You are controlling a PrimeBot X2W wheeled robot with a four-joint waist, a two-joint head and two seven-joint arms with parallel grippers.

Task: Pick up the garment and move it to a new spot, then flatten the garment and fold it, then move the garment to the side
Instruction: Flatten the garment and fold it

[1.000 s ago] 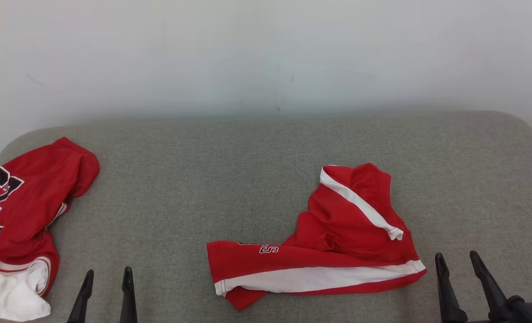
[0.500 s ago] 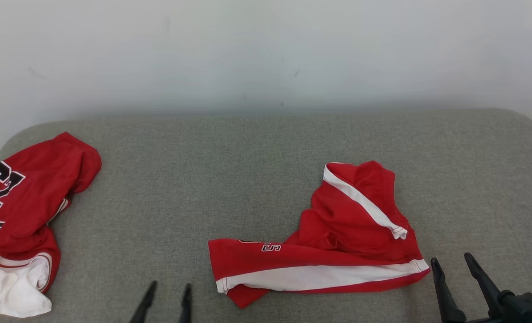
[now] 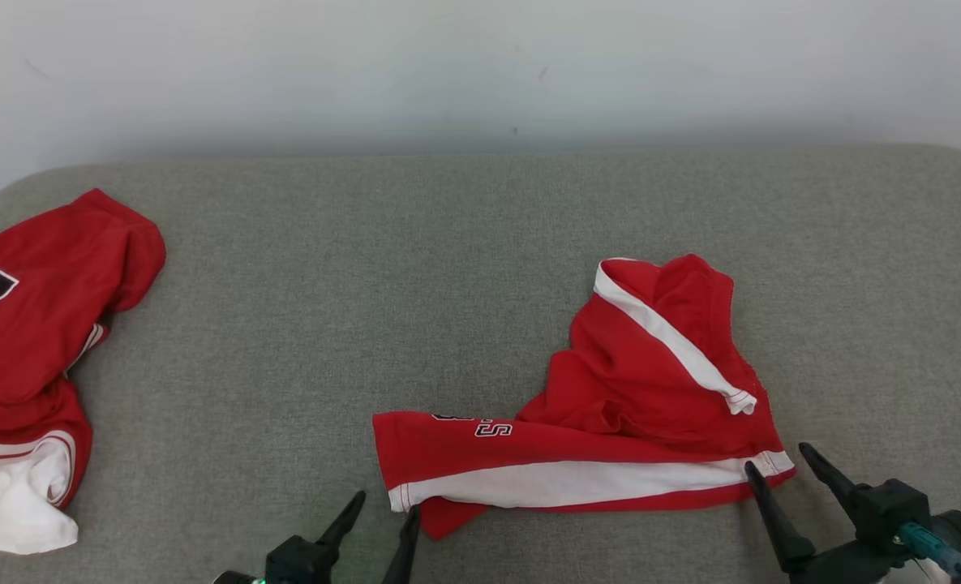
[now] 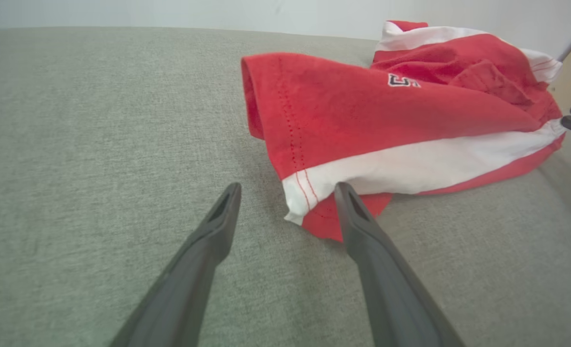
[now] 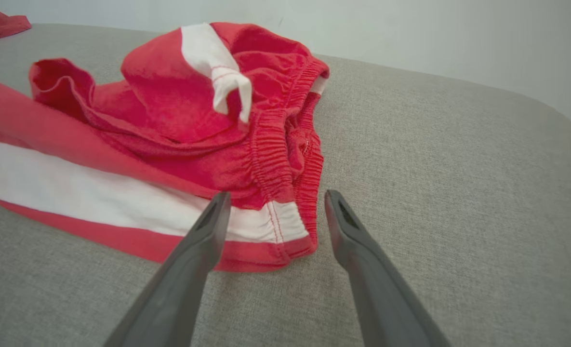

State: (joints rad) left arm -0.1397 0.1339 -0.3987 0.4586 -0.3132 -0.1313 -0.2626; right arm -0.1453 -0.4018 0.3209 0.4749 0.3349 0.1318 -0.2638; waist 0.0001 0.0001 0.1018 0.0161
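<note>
Red shorts point(image 3: 610, 405) are lying by the cushion's point(image 3: 285, 324) front edge.
Left gripper point(image 3: 387, 502) and right gripper point(image 3: 775, 456) are flanking them, spread wide, empty.

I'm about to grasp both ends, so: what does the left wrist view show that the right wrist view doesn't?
Left wrist view: the hem corner of the red shorts, framed by the open left gripper, and small lettering. Right wrist view: the gathered elastic waistband ahead of the open right gripper. Both: the white stripe and grey cushion.
</note>
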